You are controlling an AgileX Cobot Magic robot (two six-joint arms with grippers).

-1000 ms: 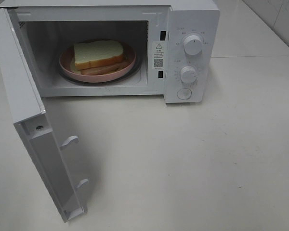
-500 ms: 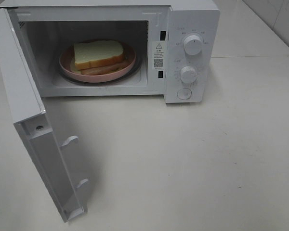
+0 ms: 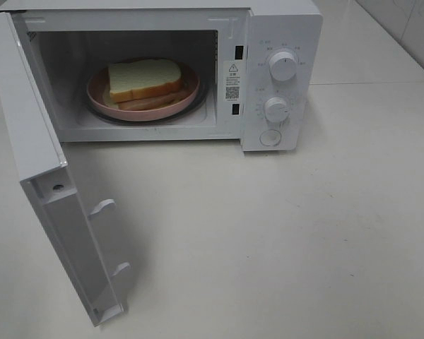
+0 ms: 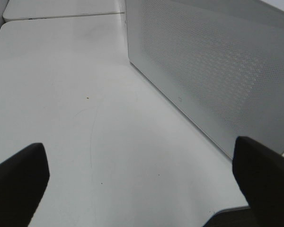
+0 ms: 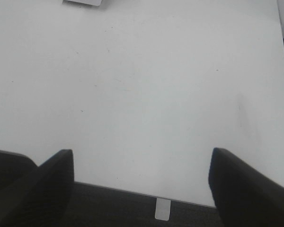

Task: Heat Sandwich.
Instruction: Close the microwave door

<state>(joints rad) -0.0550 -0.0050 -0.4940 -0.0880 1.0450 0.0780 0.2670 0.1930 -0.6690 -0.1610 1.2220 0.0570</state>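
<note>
At the left pincer (image 4: 139, 156): gaping wide, dark fingers (image 4: 19, 184) far apart at either side, gripping nothing. Hangs low over the pale worktop (image 4: 61, 94), tipped forward and down. Faces the dotted outer face of the door (image 4: 213, 75), standing upright just ahead and off toward one finger, not touching. At the right pincer (image 5: 142, 156): also spread wide and empty, only bare worktop between its fingers (image 5: 246, 189). Looks steeply down from just over the worktop's near edge, with a sliver of something white far ahead, too little to name. Neither arm within the high view. As for the sandwich (image 3: 145, 79): well apart from either pincer, beyond the reach of both wrist views, lying on a round pink plate (image 3: 148, 115) inside the microwave (image 3: 304, 35), with the door swung wide open.
</note>
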